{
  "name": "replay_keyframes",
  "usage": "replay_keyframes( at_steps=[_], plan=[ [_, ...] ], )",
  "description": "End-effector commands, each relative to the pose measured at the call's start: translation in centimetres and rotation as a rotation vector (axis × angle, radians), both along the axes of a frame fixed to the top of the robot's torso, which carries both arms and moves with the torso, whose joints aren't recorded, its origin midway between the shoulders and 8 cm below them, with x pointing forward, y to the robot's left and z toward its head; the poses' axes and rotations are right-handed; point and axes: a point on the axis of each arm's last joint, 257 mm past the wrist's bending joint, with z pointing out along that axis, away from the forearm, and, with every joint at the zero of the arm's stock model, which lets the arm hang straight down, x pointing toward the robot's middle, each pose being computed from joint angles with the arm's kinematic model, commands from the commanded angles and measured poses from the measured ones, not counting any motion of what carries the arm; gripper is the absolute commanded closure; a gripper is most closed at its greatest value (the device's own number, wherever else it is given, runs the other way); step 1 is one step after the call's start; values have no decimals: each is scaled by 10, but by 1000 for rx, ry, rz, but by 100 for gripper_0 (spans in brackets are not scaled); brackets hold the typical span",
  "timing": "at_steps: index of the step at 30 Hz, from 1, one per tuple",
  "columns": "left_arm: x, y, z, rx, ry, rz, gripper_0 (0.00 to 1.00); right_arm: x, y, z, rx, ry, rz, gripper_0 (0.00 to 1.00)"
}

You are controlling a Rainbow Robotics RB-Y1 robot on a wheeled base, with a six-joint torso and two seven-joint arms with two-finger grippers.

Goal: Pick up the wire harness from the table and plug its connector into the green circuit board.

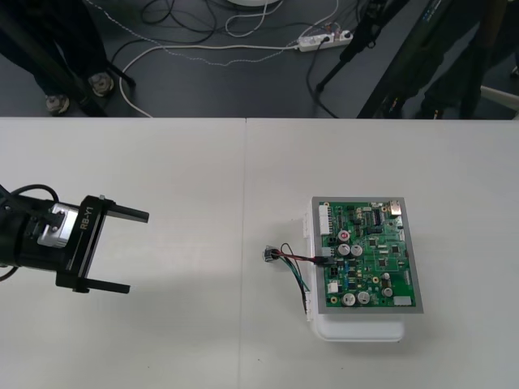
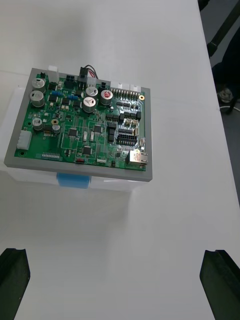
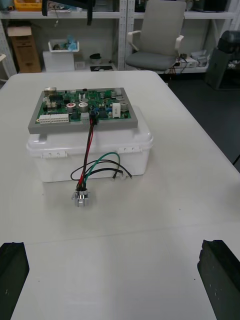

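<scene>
Seemingly plugged: wire harness [image 3: 89, 150], small black plug [image 3: 93, 119] at edge of green circuit board [image 3: 80, 107]. Thin red, black, green wires droop over glossy white base [image 3: 135, 150]; round flanged metal socket [image 3: 80, 198] lies on matte table [image 3: 170, 210]. Left gripper [image 1: 120, 250] spread wide, empty, well apart. Right gripper [image 2: 116, 255] spread, empty, near board. Judged stage: insertion finished; next move calls only for seating check.

Bright, even light from above, soft shadows.
The pale surface [image 2: 170, 55] glares near white in the right wrist view; a faint shadow spreads beside the white base [image 2: 117, 184]; the floor [image 1: 243, 85] beyond lies dark.
</scene>
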Motion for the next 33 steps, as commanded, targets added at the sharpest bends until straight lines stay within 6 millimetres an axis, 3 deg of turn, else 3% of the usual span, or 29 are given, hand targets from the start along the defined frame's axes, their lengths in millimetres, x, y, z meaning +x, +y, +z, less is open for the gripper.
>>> replay_keyframes(
  at_steps=[1,12,33],
  plan=[
    [0,13,17,68,-47,13,0,8,-5,26,-31,-51,12,0],
    [-4,9,41,95,-58,28,0,27,-28,27,-101,-84,-36,0],
    [15,20,67,95,-39,117,0,23,-15,23,-25,-58,1,0]
  ],
)
